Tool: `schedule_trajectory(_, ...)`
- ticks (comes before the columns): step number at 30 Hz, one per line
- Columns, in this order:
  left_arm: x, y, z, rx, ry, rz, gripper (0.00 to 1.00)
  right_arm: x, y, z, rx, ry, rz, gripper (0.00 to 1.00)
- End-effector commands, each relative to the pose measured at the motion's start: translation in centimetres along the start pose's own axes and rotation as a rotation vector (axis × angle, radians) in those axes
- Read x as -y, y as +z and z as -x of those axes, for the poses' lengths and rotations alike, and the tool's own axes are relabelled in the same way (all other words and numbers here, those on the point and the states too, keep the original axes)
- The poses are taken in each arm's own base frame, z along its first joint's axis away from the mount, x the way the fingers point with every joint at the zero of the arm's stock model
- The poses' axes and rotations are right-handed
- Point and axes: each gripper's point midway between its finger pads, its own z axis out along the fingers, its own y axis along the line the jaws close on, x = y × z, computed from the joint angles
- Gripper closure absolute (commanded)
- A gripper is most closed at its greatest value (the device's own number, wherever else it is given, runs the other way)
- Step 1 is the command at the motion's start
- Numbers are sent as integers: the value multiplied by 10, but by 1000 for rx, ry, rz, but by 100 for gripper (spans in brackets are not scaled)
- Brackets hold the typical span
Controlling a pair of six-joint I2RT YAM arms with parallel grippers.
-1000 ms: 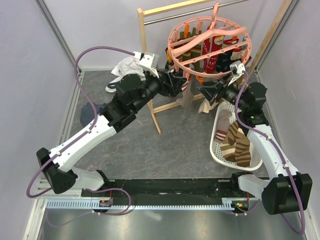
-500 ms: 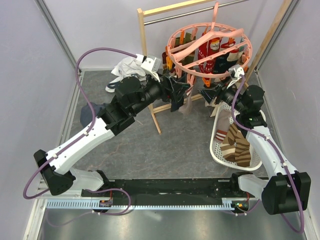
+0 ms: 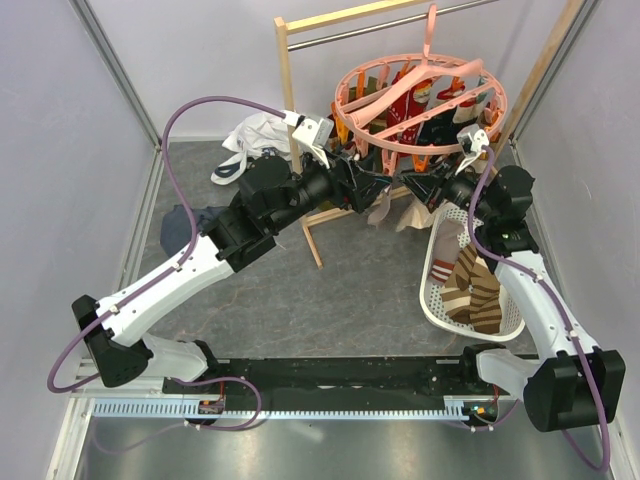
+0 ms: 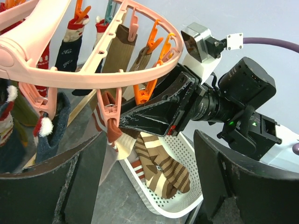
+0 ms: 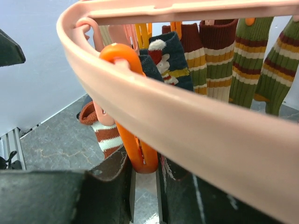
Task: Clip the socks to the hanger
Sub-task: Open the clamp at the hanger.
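Both arms have pushed in under the round pink plastic drying hanger (image 5: 196, 130), which has swung slightly on the wooden-framed rail (image 3: 290, 80). Right claw (image 5: 144, 179) is pinched on an orange clip (image 5: 135, 116) at its rim; left claw (image 3: 362, 185) gapes wide, empty. Many striped socks (image 5: 210, 60) already hang clipped, while several brown-striped socks (image 3: 470, 290) wait in the white perforated basket (image 3: 432, 300). Grey stone-look surface (image 3: 330, 290), pale lilac walls.
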Motion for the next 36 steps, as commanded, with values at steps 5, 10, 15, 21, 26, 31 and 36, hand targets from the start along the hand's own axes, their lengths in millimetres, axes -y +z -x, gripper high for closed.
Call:
schedule_trajectory(5,13,1,13,43,-69,-4,19,-26,-7,20,29,-51,65,92)
schedule_trajectory(10,22,8,8,41,-70,3,19,-32,-7,13,7,-48,63,98)
schedule_trajectory(15,32,17,6,52,-12,20,21,-38,-4,4,-40,-41,57,100)
schedule_trajectory(21,19,27,6,76,46,115,27,-39,2,-3,-93,-59,26,100)
schedule_trajectory(26,-1,39,-2,78,78,210,30,-40,6,-5,-108,-76,9,100)
schedule_trajectory(31,-8,49,-5,82,84,246,31,-41,11,-6,-118,-74,12,100)
schedule_trajectory(36,-7,58,-5,86,57,251,32,-43,15,-9,-127,-74,17,100)
